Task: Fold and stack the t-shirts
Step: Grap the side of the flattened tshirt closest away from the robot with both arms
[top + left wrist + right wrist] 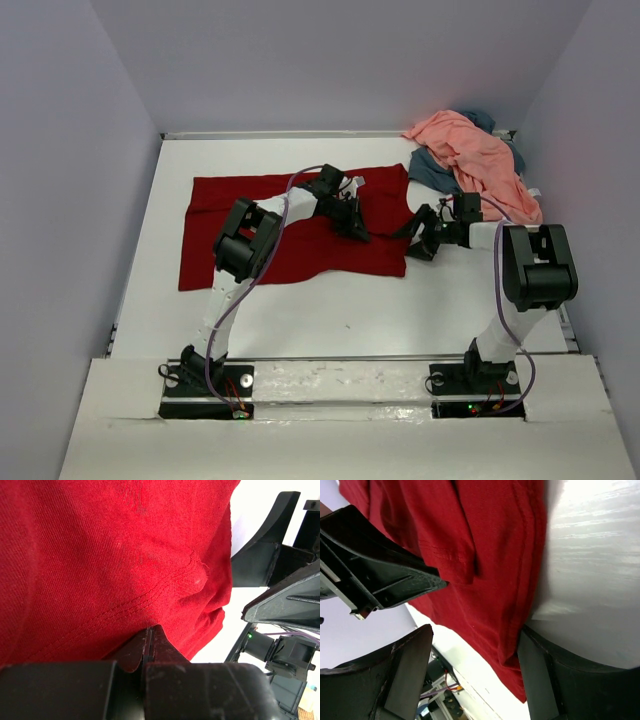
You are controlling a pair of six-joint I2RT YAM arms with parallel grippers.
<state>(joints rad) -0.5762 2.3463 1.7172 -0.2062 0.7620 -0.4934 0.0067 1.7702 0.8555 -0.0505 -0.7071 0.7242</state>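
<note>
On the white table point(330, 310), the dark red t-shirt point(280, 225) is spread nearly flat left of centre, presumably laid out so that it can be folded first. The salmon pink t-shirt point(480, 160) is heaped in the far right corner on top of the slate blue-grey t-shirt point(432, 172). Both are close to the working area and neither is folded.

The left gripper point(150, 636) is set down on the red cloth near its right side, beside a stitched hem. Its fingers are pressed together. Whether a fold of cloth is caught between them cannot be told from the wrist view, though a small pucker is seen in the cloth just beyond the tips.

The right gripper point(475, 645) is held low at the right edge of the same shirt with its fingers spread wide. One finger point(545, 680) is laid against the table at the cloth's border, and the hemmed edge runs through the gap between the two. This placement is judged to be a preparation for taking that edge, so that the right side can be gripped at two points and carried over.

Nothing is stacked, so the task is judged to be at its first fold.
</note>
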